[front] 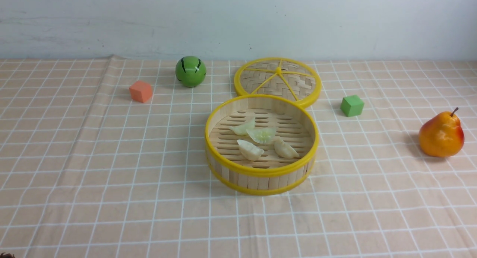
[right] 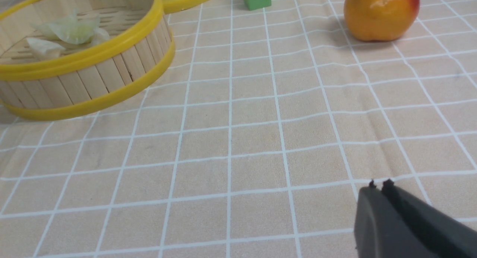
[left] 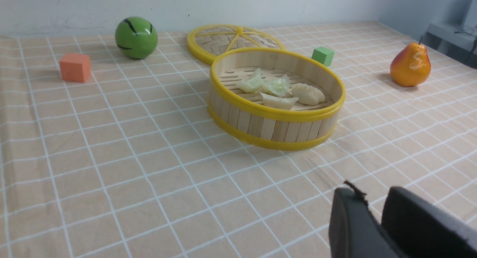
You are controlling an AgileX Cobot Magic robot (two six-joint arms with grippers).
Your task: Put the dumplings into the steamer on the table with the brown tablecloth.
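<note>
Left wrist view: narrowly parted gripper, dumplings already in the steamer

Between the dark fingertips of the left gripper (left: 372, 198), a small gap is seen, with nothing held. At the right gripper (right: 380, 186), the dark tips are brought together, also without a load.

Beyond both grippers and well apart from them, the round, shallow bamboo steamer with yellow rim bands (front: 263, 191) is set on the table draped in white-gridded, peach-brown cloth (front: 156, 213). Inside, on the slatted floor, are rested two cream-beige pleated dumplings (front: 250, 150) and, farther from the grippers, two pale translucent green crescent dumplings (front: 262, 135). Past them, the flat woven lid with yellow spokes (front: 298, 85) is left off.

The placing is judged complete; only a final clearing of the arms may be called for. Should a dumpling have to be reseated, light weight and a soft, slightly slippery skin would be expected. It would best be taken across the plump middle, with gentle pressure, since the thin pleated edge could be bent or slip free.
</note>
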